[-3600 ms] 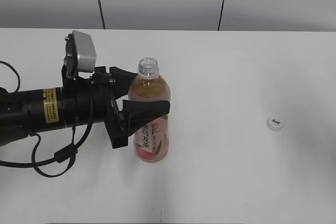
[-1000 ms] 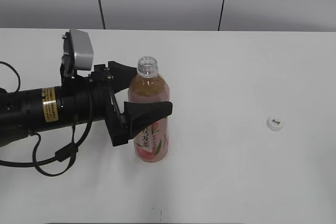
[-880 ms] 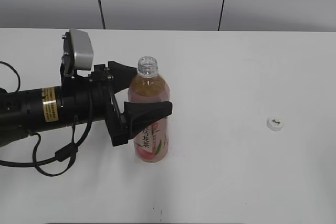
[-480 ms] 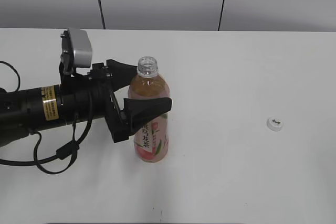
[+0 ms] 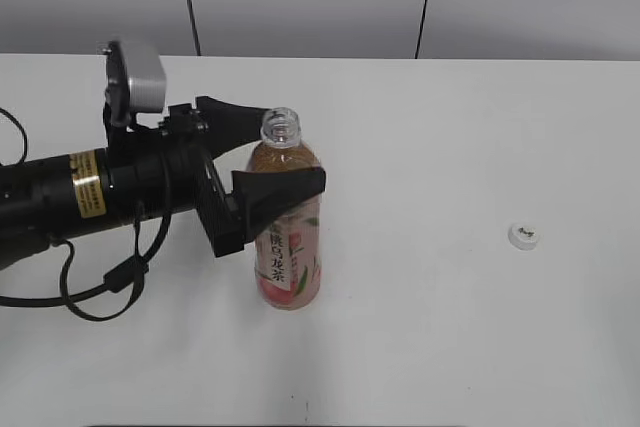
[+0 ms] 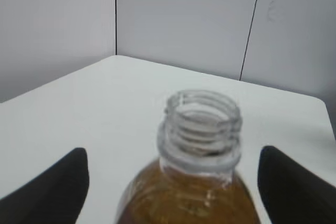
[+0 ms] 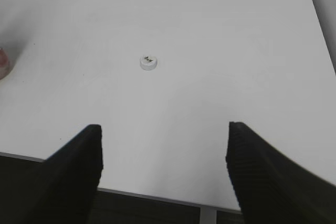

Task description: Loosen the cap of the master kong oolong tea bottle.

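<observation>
The master kong oolong tea bottle [image 5: 291, 247] stands upright on the white table with its clear threaded neck bare. It fills the middle of the left wrist view [image 6: 199, 124]. The white cap [image 5: 522, 236] lies on the table far to the right, apart from the bottle, and shows in the right wrist view [image 7: 149, 62]. My left gripper [image 5: 292, 145] is open, one finger on each side of the bottle's shoulder, with gaps showing [image 6: 172, 153]. My right gripper [image 7: 164, 127] is open and empty, above the table's near edge, short of the cap.
The white table [image 5: 450, 127] meets a grey panelled wall at the back. The left arm's black body and cable [image 5: 100, 197] lie across the left side of the table. The table's front edge [image 7: 157, 195] shows between the right fingers.
My left gripper has risen along the bottle, from about label height to the shoulder and neck, and opened wider. The bottle and the cap have stayed put.
</observation>
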You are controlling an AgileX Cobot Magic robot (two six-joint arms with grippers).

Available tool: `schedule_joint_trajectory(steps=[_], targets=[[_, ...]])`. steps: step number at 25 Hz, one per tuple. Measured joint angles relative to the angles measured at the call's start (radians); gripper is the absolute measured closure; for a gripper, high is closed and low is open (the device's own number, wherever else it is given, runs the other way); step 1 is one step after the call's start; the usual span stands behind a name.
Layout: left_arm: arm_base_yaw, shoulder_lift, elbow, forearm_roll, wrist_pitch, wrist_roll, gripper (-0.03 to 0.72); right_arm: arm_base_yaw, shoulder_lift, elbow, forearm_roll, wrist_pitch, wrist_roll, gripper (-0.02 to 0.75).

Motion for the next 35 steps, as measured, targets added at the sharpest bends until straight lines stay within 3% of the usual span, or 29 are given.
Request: schedule_joint_trajectory(steps=[20,27,35], targets=[[0.000,-0.127,0.000,-0.008,-0.003,-0.050,0.094,0.000,0.000,0.000,0.000,0.000,0.000,0.182],[0.000,-0.225,0.001,-0.008,0.002,-0.170,0.094,0.000,0.000,0.000,0.000,0.000,0.000,0.182],[0.000,-0.397,0.001,0.053,0.198,-0.340,0.094,0.000,0.000,0.000,0.000,0.000,0.000,0.182]])
